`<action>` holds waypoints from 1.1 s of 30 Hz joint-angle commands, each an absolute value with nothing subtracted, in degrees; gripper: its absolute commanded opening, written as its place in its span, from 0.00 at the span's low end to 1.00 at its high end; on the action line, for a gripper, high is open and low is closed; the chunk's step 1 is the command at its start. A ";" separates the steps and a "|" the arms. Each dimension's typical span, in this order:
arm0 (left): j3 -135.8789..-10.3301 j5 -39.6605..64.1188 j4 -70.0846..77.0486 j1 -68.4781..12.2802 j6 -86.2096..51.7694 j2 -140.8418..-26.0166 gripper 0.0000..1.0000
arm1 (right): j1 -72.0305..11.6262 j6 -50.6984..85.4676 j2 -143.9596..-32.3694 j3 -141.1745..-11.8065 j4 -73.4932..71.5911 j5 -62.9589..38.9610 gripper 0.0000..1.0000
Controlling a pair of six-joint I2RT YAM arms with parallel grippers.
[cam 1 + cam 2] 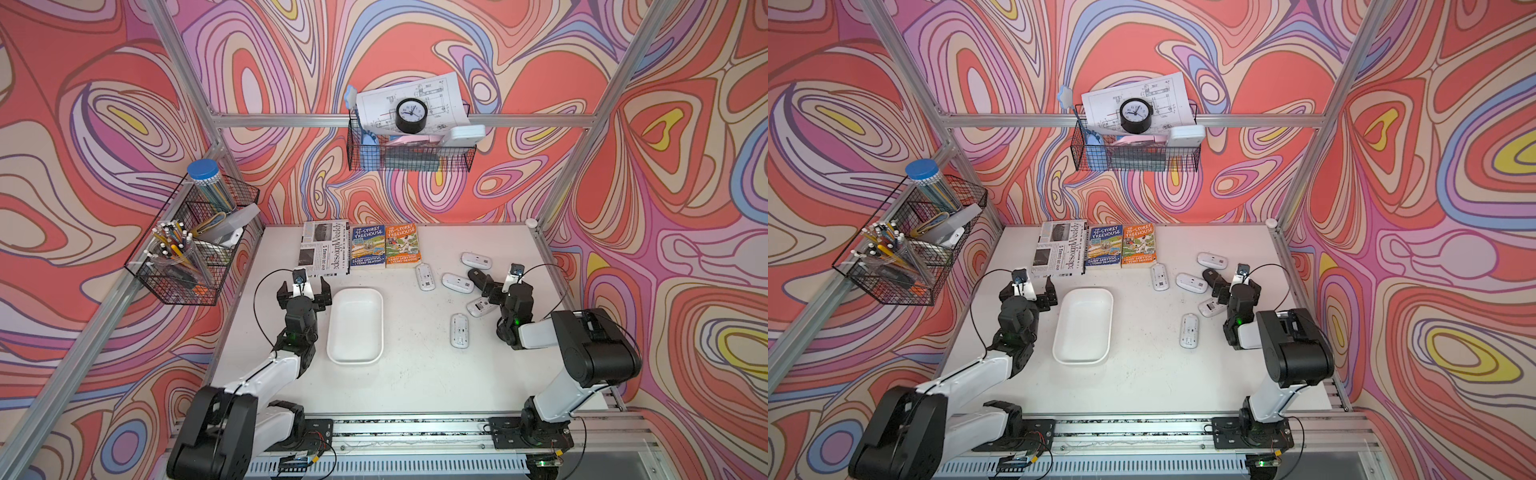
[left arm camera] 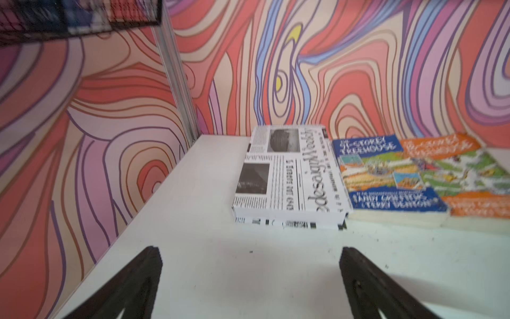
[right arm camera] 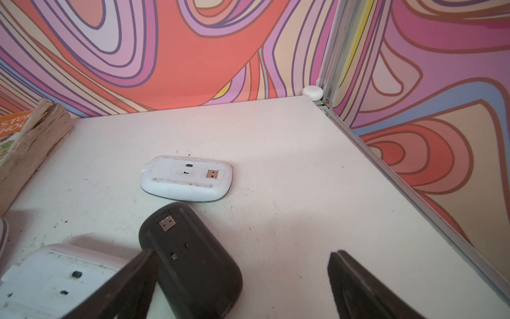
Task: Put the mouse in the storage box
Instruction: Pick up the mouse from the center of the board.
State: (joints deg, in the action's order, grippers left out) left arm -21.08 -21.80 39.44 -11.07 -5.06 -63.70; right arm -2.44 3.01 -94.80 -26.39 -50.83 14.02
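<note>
Since every mouse lies on the right half of the worktop (image 1: 415, 374), you should count on the right arm for the pick; the left arm is well apart from them. Your right end effector (image 3: 242, 254) is spread wide and pinches nothing. The black mouse (image 3: 190, 256) lies belly up just ahead of it, but it is not centred in the gap. In the right wrist view one finger (image 3: 124, 284) overlaps the mouse's flank, while the opposite one stands clear over bare worktop. In both top views that mouse sits ahead of the end effector and toward the robot's left, with its long axis running diagonally, roughly away from the wrist. As I judge it, your coming move turns on a small shift to the robot's left, so that the jaws straddle the mouse's narrow width, across its long axis, before you come down.

Five white mice (image 1: 457, 283) are scattered around it, one partly hidden under the right arm, so watch the crowding there. The storage box (image 1: 355, 328) stands empty toward the robot's left of all the mice, across bare worktop, its long axis running front to back. Your left end effector (image 2: 249, 251) is likewise spread and empty, just beside the box's far left corner.
</note>
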 commanded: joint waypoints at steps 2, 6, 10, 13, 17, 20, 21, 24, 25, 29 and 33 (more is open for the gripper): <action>-33.11 -24.97 7.03 -11.16 -24.74 -54.89 0.99 | -2.22 5.84 -82.86 -34.86 -31.61 15.57 0.98; -43.29 -18.43 -16.55 -9.43 -35.06 -50.83 0.99 | -2.28 16.09 -76.01 -41.80 -15.22 10.30 0.98; -49.87 -7.82 -30.21 -8.49 -31.90 -48.82 0.99 | -2.29 23.11 -74.34 -49.86 5.27 -1.11 0.98; -54.19 -4.50 -41.73 -8.40 -28.06 -47.41 0.99 | -3.19 26.53 -75.06 -53.76 19.65 -7.87 0.95; -54.22 2.17 -50.74 -8.38 -24.50 -45.62 0.99 | -10.60 27.89 -72.36 -51.29 29.24 -7.45 0.92; -51.73 2.24 -52.24 -9.43 -25.56 -43.02 0.97 | -16.97 31.33 -71.17 -49.00 33.12 -5.30 0.92; -51.81 2.33 -51.80 -10.00 -25.29 -41.99 0.97 | -18.67 32.52 -71.34 -48.17 33.65 -5.38 0.92; -49.68 4.16 -48.27 -10.02 -23.98 -39.71 0.97 | -22.51 35.44 -73.25 -44.92 33.06 -4.05 0.92; -49.15 3.56 -48.00 -10.02 -24.34 -39.51 0.97 | -23.24 36.07 -74.21 -44.55 33.27 -3.79 0.92; -49.50 3.96 -48.41 -10.02 -23.99 -40.94 0.97 | -25.74 37.76 -77.23 -44.23 33.73 -0.96 0.92; -49.48 3.64 -48.25 -10.02 -24.32 -42.14 0.96 | -26.09 37.99 -81.25 -44.21 31.77 -1.52 0.91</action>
